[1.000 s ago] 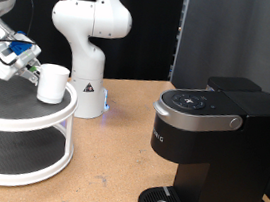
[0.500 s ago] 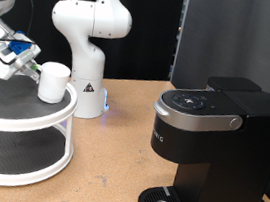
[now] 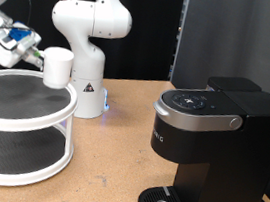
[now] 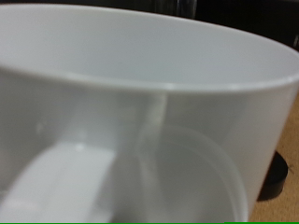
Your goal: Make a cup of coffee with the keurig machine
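Brown counter (image 3: 118, 149) runs across the room in front of a dark backdrop, and the keurig machine (image 3: 210, 142) stands on it at the exterior view's right, lid down, its round drip tray at the bottom edge. Pale lettering runs across its front face, partly readable as the Keurig name. Well away from the machine, at the exterior view's left, sits a white two-tier round stand (image 3: 20, 125). A white robot arm base (image 3: 89, 34) rises behind the stand, between it and the machine.

Over the stand, the arm reaches in from the far side away from the machine, wrist tilted, with the end effector (image 3: 32, 54) level with the cup (image 3: 57, 67). It is clamped on the cup's handle side, and the cup hangs clear above the stand's top tier, upright. From the wrist view, the cup (image 4: 140, 103) fills nearly everything: white wall and handle right up against the camera.
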